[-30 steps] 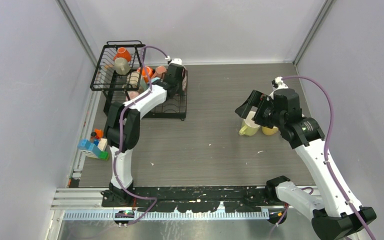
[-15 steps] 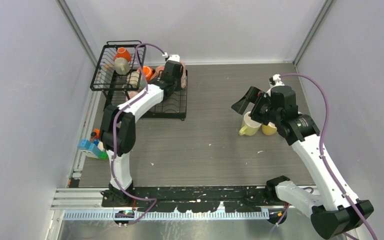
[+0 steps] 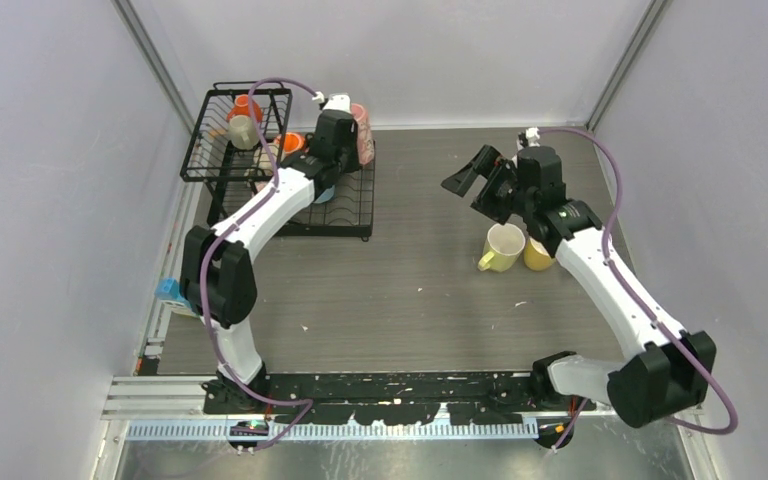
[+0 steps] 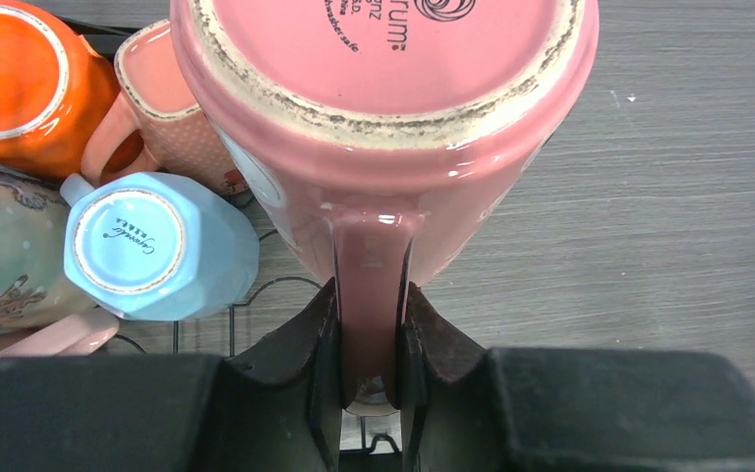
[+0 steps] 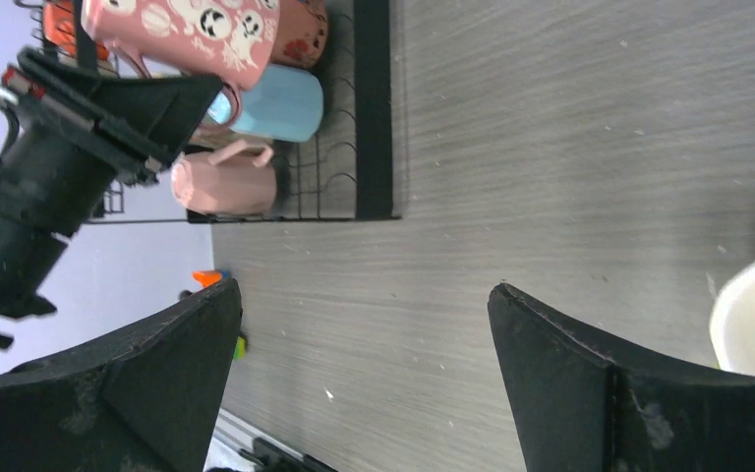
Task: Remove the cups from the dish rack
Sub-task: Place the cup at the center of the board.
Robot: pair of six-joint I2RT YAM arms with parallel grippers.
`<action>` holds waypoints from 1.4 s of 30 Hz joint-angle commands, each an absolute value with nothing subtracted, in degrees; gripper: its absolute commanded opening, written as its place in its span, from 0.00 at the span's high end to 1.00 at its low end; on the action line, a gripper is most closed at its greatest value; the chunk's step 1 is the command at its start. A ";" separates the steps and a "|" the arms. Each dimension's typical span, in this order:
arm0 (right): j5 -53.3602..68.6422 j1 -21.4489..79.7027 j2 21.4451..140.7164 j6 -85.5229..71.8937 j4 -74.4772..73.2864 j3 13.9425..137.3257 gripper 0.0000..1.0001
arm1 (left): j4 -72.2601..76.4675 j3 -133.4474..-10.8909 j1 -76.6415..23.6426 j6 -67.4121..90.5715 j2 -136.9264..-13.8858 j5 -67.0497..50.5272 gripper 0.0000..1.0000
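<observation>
one pink mug [image 4: 383,118] hangs over the rack's [image 3: 340,232] far right corner, its handle pinched between the left gripper's [image 4: 371,295] nearly closed fingers. a blue mug [image 4: 157,246] and an orange mug [image 4: 20,79] lie in the rack, at the table's [image 3: 410,300] far left corner. the right gripper [image 5: 362,290] gapes wide, empty, just beyond two yellow mugs [image 3: 501,247] near the right edge.
</observation>
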State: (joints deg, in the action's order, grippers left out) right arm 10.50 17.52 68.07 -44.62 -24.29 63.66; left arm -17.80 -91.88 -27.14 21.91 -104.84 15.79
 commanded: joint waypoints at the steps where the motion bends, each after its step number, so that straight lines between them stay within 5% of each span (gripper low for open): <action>1: 12.77 17.67 72.11 -49.78 -12.42 67.65 0.00 | -12.58 -95.77 -28.63 23.20 -97.70 15.82 1.00; 42: 11.95 19.67 84.45 -77.25 54.00 56.49 0.00 | -24.96 -115.10 -41.83 33.96 -92.34 8.20 1.00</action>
